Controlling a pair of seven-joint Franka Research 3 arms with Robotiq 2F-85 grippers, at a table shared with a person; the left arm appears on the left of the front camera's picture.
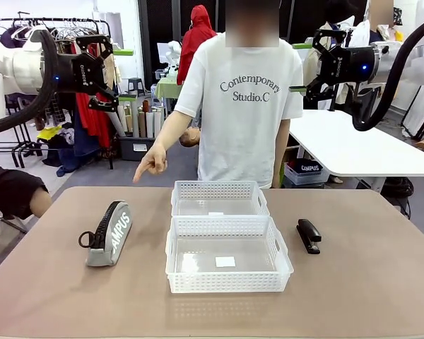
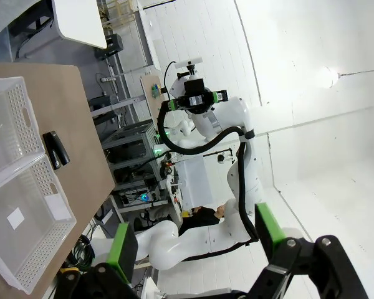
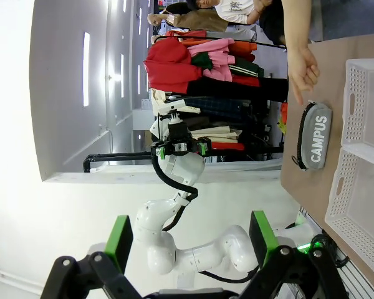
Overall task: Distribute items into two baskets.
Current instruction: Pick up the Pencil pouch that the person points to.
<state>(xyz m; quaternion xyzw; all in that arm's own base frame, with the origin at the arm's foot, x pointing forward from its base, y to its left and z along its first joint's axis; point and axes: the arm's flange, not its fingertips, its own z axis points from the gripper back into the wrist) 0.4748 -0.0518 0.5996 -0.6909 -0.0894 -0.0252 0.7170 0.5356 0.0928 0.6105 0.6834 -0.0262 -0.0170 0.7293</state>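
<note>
On the left side of the table (image 1: pixel 367 296), the grey CAMPUS pouch (image 1: pixel 107 234) lay propped on its long edge, zipper uppermost, well apart from the two baskets. The near basket (image 1: pixel 226 281) and the far basket (image 1: pixel 219 189) sat touching, one behind the other, in the middle of the table, and neither held an item. The black stapler (image 1: pixel 309 235) lay flat on the table just right of the near basket, close to its wall but not touching it. From the far side the person's hand (image 1: pixel 152 164) pointed a finger down toward the pouch's side of the table.

Both arms hung high above the table, far from either item. The left gripper (image 1: pixel 104 74) had its jaws spread wide with nothing between them, and so did the right gripper (image 1: pixel 312 67).

The pouch looked soft and light, likely to sag and fold if taken by one end, so a pinch across the short way of its body near the middle seemed soundest. The stapler looked rigid, smooth and dense for its size. Closing on its narrow flanks about mid-length should keep it from pivoting, though the hard shell might slip against the pads.
</note>
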